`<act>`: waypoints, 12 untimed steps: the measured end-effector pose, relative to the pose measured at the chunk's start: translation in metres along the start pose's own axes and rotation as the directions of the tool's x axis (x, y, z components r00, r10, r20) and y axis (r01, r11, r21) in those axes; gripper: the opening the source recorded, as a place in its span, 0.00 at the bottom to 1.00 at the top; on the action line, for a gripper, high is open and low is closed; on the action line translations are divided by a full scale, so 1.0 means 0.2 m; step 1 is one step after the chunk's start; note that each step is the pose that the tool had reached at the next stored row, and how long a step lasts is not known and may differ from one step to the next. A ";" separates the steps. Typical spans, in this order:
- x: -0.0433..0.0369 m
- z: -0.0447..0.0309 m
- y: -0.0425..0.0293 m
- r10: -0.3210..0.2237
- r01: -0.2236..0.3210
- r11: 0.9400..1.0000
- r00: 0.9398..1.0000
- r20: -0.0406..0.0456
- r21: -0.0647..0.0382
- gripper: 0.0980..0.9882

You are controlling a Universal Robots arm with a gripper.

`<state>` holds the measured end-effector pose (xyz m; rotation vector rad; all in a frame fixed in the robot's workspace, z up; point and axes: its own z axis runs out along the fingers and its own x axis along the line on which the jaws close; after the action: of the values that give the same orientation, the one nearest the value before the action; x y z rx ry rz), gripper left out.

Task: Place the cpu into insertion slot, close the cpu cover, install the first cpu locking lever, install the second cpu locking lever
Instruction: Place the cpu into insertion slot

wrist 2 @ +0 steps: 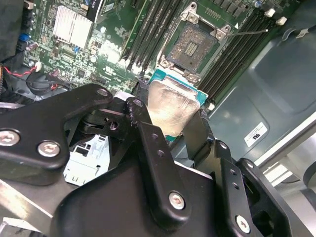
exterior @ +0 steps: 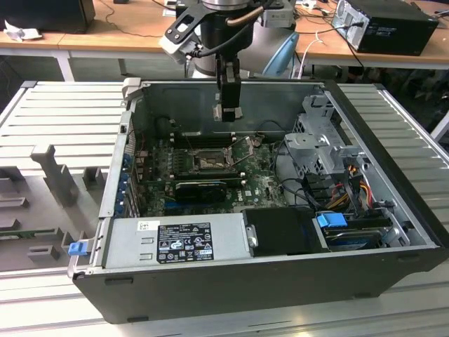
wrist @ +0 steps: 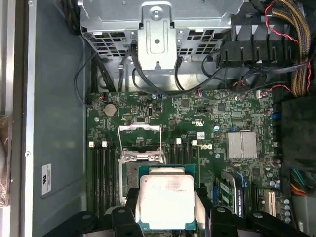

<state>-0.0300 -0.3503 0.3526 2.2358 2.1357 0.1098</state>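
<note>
Second wrist view: jaws are holding the cpu [wrist 2: 170, 106] by its edges, hovering near the open insertion slot [wrist 2: 196, 45]; seating well likely needs level, square alignment.

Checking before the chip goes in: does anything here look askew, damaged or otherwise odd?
Nothing looks damaged or askew. The gripper holds the cpu squarely above the motherboard, and the insertion slot lies open with the cpu cover swung up. The one oddity: the cpu's metal face looks smudged and blotchy in the second wrist view.
</note>
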 end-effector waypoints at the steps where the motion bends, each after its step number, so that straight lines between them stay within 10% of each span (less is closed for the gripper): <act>1: 0.000 0.000 0.000 0.007 -0.007 1.000 1.000 0.001 0.000 0.48; 12: -0.001 0.035 -0.003 0.081 -0.081 0.997 0.997 0.007 -0.002 0.48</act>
<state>-0.0300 -0.3503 0.3455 2.3188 2.0410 0.1067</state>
